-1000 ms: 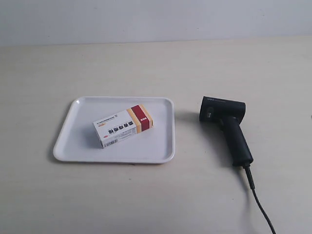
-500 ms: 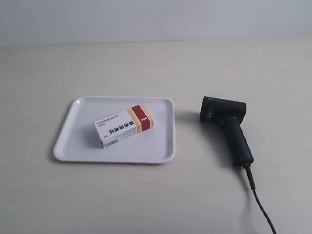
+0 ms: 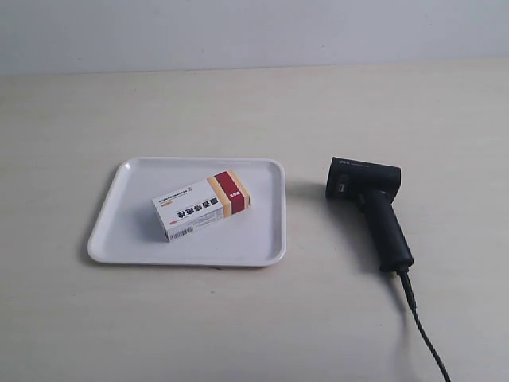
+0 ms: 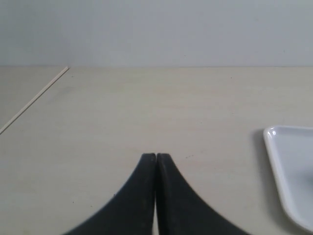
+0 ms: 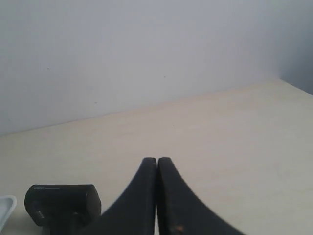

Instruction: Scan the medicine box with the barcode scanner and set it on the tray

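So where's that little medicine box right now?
In the exterior view the medicine box lies inside the white tray, near its middle, on the view's left; the barcode scanner lies apart on the table, right of the tray.

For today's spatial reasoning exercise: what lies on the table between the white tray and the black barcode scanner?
Nothing: the exterior view shows only bare beige tabletop between the flat white plastic tray and the black pistol-shaped barcode scanner.
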{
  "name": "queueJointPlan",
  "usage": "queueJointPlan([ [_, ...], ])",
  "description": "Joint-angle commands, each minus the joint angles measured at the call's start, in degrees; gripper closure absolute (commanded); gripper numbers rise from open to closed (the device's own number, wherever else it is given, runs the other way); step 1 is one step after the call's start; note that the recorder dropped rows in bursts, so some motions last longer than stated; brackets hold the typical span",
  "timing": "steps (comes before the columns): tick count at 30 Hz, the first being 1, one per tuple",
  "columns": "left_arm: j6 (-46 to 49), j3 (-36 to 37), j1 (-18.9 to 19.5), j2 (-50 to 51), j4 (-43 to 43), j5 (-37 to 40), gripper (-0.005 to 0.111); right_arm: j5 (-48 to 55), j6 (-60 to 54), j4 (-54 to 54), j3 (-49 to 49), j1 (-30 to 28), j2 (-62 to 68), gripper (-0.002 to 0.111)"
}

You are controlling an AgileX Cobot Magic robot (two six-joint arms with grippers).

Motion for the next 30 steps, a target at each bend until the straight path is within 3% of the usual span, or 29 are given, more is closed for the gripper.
queueJointPlan([
  [1,-0.3,0.1,0.1,-0.4,0.1,-0.2,0.104,0.3,-0.3,-1.2,0.3,0.0,-0.4,0.108],
  [8,-0.3,0.1,0.1,-0.4,0.1,-0.2,0.104,0.6,-0.4,-1.8,0.3,4.1,-0.4,0.108],
  [26,-0.3,0.1,0.1,-0.4,0.1,-0.2,0.104,1.4,-0.2,-5.0,0.3,4.1,-0.4,0.108],
  [30,-0.3,0.1,0.1,-0.4,0.1,-0.2,0.104,1.5,4.7,-6.9,0.3,4.1,-0.4,0.108],
])
